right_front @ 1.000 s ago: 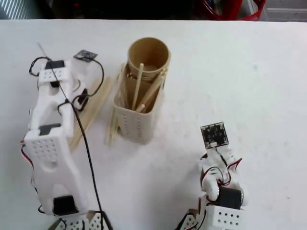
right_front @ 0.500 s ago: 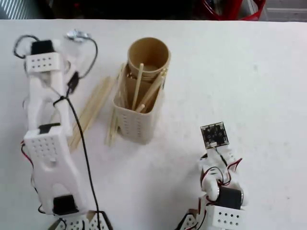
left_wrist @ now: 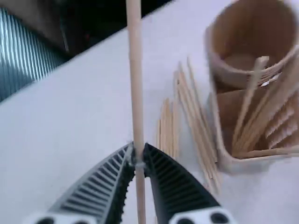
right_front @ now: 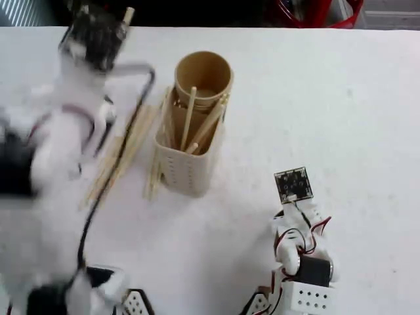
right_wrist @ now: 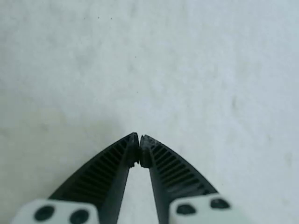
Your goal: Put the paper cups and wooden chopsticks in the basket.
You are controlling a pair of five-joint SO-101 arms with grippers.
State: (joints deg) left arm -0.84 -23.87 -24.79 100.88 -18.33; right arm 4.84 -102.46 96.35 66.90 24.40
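Stacked tan paper cups [right_front: 203, 75] stand in the far end of the cream perforated basket [right_front: 187, 167], with several wooden chopsticks [right_front: 197, 128] leaning inside. More chopsticks [right_front: 121, 154] lie loose on the table left of the basket, and others [right_front: 155, 174] rest against its left wall. My left gripper [left_wrist: 138, 158] is shut on a single chopstick [left_wrist: 134, 70], held above the table to the left of the cups [left_wrist: 252, 51] and basket [left_wrist: 224, 158]. That chopstick's tip [right_front: 128, 13] pokes out by the blurred left arm [right_front: 92, 39]. My right gripper [right_wrist: 139, 151] is shut on nothing, close over bare table.
The right arm [right_front: 298, 252] is folded at the near edge, right of the basket. The white table [right_front: 328, 98] stretches open to the right and behind it. Dark floor and a red object [right_front: 315, 13] lie beyond the far edge.
The left arm has swung up and toward the far left, rising off the loose chopsticks with one chopstick in its gripper. The right arm has not moved.
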